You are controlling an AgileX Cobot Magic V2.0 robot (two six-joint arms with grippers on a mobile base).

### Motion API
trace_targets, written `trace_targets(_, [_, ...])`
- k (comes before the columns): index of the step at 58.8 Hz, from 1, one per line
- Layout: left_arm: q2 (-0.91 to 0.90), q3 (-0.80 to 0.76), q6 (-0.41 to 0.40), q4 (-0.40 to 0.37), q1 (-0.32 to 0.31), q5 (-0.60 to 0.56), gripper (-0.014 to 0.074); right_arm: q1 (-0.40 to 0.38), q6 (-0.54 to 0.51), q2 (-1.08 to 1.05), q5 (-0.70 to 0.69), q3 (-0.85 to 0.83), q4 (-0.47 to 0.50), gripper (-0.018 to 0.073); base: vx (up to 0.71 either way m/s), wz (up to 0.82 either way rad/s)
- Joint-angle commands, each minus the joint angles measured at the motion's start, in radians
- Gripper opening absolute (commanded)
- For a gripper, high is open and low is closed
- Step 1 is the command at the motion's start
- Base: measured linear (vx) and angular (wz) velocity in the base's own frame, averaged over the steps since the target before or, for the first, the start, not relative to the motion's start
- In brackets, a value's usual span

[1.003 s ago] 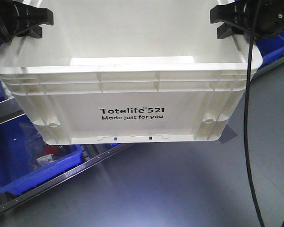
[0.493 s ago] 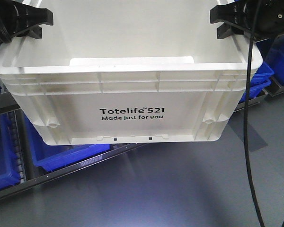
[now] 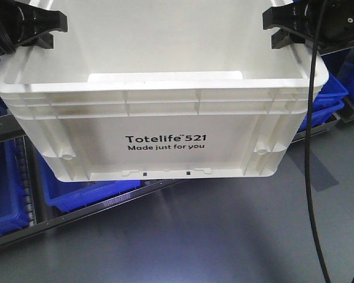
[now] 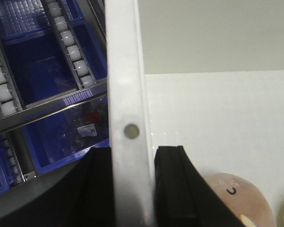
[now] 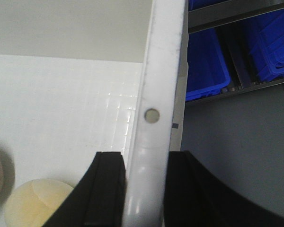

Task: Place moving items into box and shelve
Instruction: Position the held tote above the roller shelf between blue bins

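**Both grippers clamp the crate as the shelving slides past**

The left gripper (image 4: 132,189) pinches the box (image 3: 165,112) by its left rim, one finger either side of the wall; the right gripper (image 5: 144,189) grips the opposite rim likewise. Just inside lie the pinkish-brown ball (image 4: 239,198) and the yellow-orange ball (image 5: 38,203). Beyond, the blue bins (image 3: 88,191) have shifted slightly right within the last second while the box stayed level, so packing looks done and the carry toward the shelf is under way.

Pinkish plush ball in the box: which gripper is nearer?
Left. Left gripper clamps the box wall beside the ball; right gripper clamps the opposite wall, yellow ball between.
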Motion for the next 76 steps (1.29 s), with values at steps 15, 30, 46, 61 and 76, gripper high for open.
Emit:
trace_targets(15, [-0.047,-0.044,0.001,0.050,0.000,-0.134,-0.0022,-0.005,-0.015,-0.056,-0.125,-0.045,0.006,-0.0013,0.02,0.13])
trace_targets(30, [-0.047,-0.044,0.001,0.050,0.000,-0.134,-0.0022,-0.005,-0.015,-0.056,-0.127,-0.045,0.006,-0.0013,0.05,0.21])
trace_targets(46, [-0.047,-0.044,0.001,0.050,0.000,-0.134,-0.0022,-0.005,-0.015,-0.056,-0.126,-0.045,0.006,-0.0013,0.08,0.24])
trace_targets(61, [-0.047,-0.044,0.001,0.050,0.000,-0.134,-0.0022,-0.005,-0.015,-0.056,-0.126,-0.045,0.006,-0.0013,0.10,0.10])
trace_targets(76, [-0.047,-0.044,0.001,0.050,0.000,-0.134,-0.0022,-0.005,-0.015,-0.056,-0.126,-0.045,0.006,-0.0013,0.12,0.03])
